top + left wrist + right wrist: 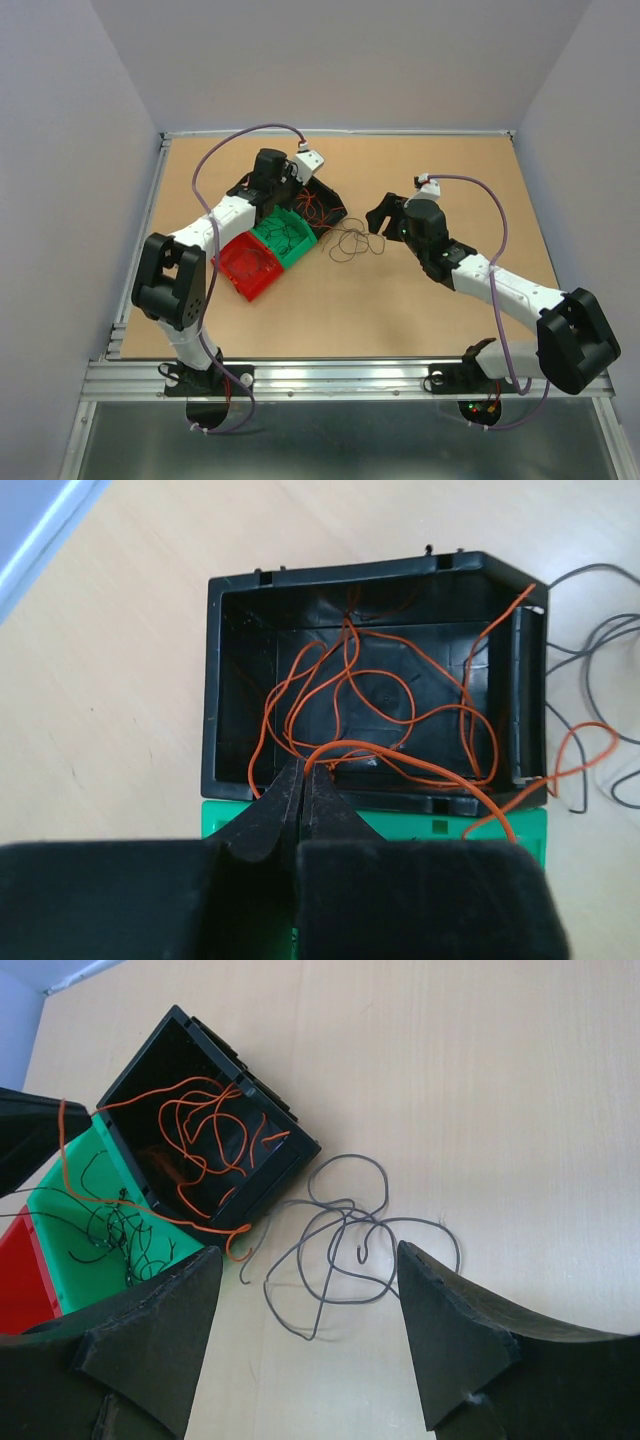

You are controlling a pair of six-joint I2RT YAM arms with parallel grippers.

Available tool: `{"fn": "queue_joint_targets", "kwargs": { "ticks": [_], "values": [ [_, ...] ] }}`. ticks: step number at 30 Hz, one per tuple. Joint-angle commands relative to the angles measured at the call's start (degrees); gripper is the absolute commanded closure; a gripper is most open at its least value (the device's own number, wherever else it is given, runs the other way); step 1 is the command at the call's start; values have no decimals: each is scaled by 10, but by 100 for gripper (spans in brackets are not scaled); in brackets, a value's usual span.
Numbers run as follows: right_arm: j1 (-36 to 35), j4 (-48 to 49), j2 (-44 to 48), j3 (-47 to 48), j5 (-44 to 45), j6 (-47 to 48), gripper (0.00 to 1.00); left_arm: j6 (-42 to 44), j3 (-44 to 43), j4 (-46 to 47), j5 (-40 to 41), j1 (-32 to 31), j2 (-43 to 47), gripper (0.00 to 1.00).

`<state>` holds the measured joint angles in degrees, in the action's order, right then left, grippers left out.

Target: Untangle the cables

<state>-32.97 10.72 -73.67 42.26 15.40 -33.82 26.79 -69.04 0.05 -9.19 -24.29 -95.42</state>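
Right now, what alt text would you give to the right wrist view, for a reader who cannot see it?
A loose tangle of thin grey wires lies on the light wooden table, seen between the right arm's open black jaws. Beside it, a black plastic bin holds curly orange wires, and a green plastic bin holds thin dark wires.

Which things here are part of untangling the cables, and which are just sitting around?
Job: orange wires, grey wires, dark wires.
Just there: black bin, green bin, red bin.
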Motion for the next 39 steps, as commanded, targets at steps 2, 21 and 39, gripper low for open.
{"fn": "queue_joint_targets", "kwargs": {
  "ticks": [2,21,39],
  "values": [
    [0,25,-2,5,-5,10,24,-47,-58,-12,17,17,-29,100],
    [0,24,-15,11,-17,12,24,-146,-233,-139,-247,153,-193,100],
    [0,25,-18,12,-26,13,24,-179,-249,-139,-463,220,-226,100]
  ]
}}
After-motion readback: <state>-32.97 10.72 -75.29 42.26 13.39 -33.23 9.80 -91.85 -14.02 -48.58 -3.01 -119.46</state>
